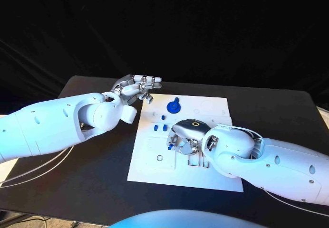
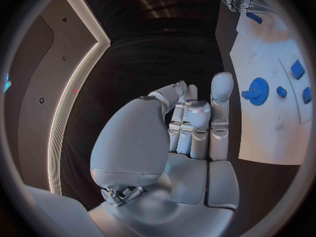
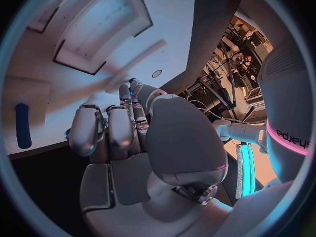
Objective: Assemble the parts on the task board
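The white task board (image 1: 206, 178) lies in the middle of the table. A blue gear (image 1: 175, 106) (image 2: 258, 91) stands near its far edge, with small blue parts (image 1: 160, 127) (image 2: 297, 68) lying loose beside it. My right hand (image 1: 184, 142) (image 3: 125, 142) is low over the board's middle, fingers curled down, and pinches a small blue part (image 1: 170, 146) (image 2: 254, 17) at its fingertips. A long blue part (image 3: 23, 125) lies on the board near that hand. My left hand (image 1: 137, 88) (image 2: 191, 126) hovers off the board's far left corner, fingers stretched out and holding nothing.
Rectangular recesses (image 1: 195, 161) (image 3: 99, 26) are cut into the board next to my right hand. Black table (image 1: 89, 185) surrounds the board on all sides, and cables (image 1: 34, 173) trail off the table's left edge.
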Available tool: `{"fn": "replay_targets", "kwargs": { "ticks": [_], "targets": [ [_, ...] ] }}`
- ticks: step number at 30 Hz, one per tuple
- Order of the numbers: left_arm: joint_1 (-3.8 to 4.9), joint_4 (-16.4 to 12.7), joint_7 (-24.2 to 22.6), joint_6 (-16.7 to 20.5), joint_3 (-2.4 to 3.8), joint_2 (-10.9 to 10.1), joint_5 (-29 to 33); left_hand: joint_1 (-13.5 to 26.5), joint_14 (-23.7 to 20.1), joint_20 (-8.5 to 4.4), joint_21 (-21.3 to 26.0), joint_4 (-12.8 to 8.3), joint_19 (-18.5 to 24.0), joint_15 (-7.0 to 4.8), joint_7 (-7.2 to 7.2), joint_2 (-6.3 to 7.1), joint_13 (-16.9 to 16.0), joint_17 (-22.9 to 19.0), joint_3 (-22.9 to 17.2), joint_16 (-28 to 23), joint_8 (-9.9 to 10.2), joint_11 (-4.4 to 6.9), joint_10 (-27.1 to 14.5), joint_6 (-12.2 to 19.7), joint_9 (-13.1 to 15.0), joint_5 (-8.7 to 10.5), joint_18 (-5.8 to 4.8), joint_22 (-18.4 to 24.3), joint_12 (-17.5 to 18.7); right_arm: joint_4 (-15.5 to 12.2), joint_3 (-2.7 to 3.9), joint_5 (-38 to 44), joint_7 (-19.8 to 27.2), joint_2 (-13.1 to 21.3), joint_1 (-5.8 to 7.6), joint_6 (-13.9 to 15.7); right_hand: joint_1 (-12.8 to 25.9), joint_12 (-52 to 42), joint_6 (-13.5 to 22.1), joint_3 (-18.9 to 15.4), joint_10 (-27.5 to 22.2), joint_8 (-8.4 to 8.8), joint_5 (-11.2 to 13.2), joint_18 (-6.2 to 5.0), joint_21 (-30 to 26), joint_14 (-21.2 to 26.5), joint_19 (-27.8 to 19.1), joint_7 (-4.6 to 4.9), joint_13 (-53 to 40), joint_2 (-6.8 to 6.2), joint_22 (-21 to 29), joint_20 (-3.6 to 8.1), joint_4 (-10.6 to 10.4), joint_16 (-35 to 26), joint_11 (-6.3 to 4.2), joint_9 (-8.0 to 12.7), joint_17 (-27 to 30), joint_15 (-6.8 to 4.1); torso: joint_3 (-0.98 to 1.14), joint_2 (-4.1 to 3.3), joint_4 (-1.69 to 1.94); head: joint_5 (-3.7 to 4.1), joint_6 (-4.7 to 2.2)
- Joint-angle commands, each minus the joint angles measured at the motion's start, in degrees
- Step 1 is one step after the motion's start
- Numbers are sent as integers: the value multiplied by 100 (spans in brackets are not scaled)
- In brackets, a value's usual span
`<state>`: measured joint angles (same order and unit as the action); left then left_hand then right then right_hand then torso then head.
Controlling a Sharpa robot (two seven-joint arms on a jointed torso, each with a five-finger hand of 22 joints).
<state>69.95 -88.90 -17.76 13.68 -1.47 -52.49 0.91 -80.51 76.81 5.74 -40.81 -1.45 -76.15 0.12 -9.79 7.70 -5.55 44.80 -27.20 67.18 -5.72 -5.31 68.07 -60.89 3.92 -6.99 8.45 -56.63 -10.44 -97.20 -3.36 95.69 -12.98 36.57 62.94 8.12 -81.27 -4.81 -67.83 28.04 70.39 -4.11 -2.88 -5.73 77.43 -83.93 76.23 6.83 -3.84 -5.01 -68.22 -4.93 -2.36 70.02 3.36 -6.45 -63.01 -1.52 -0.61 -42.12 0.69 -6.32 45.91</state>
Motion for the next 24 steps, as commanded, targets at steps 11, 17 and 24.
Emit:
{"fn": "replay_targets", "kwargs": {
  "ticks": [11,17,24],
  "targets": [
    [1,-11,-1,-135,4,5,-20,-28,-36,-18,13,-21,38,-3,1,-7,-7,-5,7,-37,-10,16,-36,40,-7,3,52,4,-19,2,-9,106,-38,-50,-12,-321,37,20,-41,-23,9,-12,-18,88,21,-195,11,17,1,21,-3,-12,-4,18,25,-9,12,50,-1,0,-6,0,20],
    [1,-18,4,-138,4,1,-20,-28,-36,-18,13,-21,38,-3,1,-7,-7,-5,7,-37,-10,16,-36,40,-7,3,52,4,-19,49,-28,105,-127,-93,-13,-536,95,45,-22,-82,-9,-3,-22,82,6,-188,-8,24,2,-5,22,-25,2,7,38,-15,35,63,-1,2,-1,9,21],
    [1,-24,9,-132,4,-9,-20,-28,-36,-18,13,-21,38,-3,1,-7,-7,-5,7,-37,-10,16,-36,40,-7,3,52,4,-19,76,-40,91,-176,-107,-14,-489,262,139,195,-230,-329,60,-70,76,-19,-174,-38,111,26,-114,57,-83,-26,1,136,24,69,141,-1,3,-4,4,34]
  ]
}}
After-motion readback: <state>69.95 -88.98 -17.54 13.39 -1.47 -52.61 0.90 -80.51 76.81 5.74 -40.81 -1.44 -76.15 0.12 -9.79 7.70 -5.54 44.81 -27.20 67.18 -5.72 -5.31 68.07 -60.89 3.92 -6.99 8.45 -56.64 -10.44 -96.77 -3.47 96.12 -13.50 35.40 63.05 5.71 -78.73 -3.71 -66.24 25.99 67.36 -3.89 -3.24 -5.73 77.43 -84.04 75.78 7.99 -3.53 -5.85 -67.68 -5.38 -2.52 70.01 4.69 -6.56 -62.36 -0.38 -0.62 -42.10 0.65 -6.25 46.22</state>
